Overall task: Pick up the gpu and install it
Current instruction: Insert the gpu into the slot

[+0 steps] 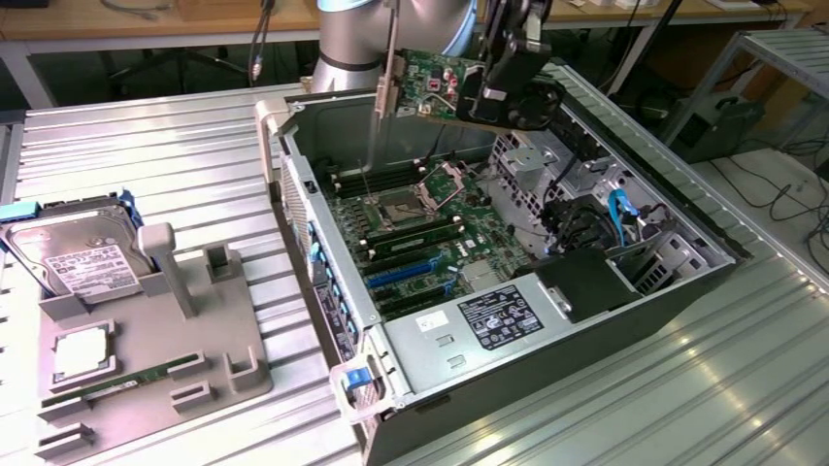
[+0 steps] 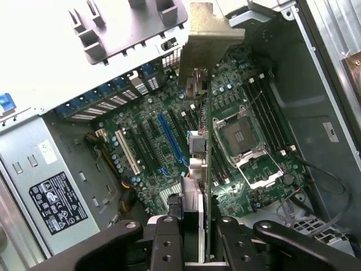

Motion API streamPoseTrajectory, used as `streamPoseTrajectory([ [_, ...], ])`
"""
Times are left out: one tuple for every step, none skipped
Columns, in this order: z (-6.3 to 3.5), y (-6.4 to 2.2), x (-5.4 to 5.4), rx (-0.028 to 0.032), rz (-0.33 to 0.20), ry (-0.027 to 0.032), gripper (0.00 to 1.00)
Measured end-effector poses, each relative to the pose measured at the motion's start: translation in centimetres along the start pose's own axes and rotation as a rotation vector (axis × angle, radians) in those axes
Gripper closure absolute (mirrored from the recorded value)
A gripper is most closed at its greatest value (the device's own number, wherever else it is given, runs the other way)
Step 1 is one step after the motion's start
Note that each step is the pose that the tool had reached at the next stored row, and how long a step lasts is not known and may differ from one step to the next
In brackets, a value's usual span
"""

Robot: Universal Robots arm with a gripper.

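Jaws clenched on the graphics card (image 1: 430, 87), holding it on edge at top centre of the exterior view, above the open computer case (image 1: 686, 291) and motherboard (image 1: 414, 243).

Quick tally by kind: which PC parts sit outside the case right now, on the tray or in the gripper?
gpu: 1, clamped in the gripper
hard drive: 1, on the grey tray
processor chip: 1, on the tray
memory stick: 1, on the tray
Total: 4
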State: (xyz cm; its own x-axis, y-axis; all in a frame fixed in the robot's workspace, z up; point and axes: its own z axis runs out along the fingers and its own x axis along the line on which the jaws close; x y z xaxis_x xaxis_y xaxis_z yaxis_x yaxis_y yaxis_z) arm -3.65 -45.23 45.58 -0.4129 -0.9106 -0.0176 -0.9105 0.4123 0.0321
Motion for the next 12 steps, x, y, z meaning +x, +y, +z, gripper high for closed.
streamPoseTrajectory([
  [0.00, 0.00, 0.00, -0.0002, -0.011, 0.0004, 0.72],
  [0.00, 0.00, 0.00, -0.0004, -0.022, 0.0007, 0.72],
  [0.00, 0.00, 0.00, -0.0006, -0.033, 0.0011, 0.72],
  [0.00, 0.00, 0.00, -0.0008, -0.045, 0.0015, 0.72],
  [0.00, 0.00, 0.00, -0.0010, -0.054, 0.0017, 0.72],
  [0.00, 0.00, 0.00, -0.0015, -0.088, 0.0029, 0.72],
  [0.00, 0.00, 0.00, -0.0021, -0.118, 0.0038, 0.72],
  [0.00, 0.00, 0.00, -0.0025, -0.142, 0.0045, 0.72],
  [0.00, 0.00, 0.00, -0.0029, -0.164, 0.0052, 0.72],
  [0.00, 0.00, 0.00, -0.0032, -0.180, 0.0058, 0.72],
  [0.00, 0.00, 0.00, -0.0035, -0.198, 0.0063, 0.72],
  [0.00, 0.00, 0.00, -0.0038, -0.217, 0.0070, 0.72],
])
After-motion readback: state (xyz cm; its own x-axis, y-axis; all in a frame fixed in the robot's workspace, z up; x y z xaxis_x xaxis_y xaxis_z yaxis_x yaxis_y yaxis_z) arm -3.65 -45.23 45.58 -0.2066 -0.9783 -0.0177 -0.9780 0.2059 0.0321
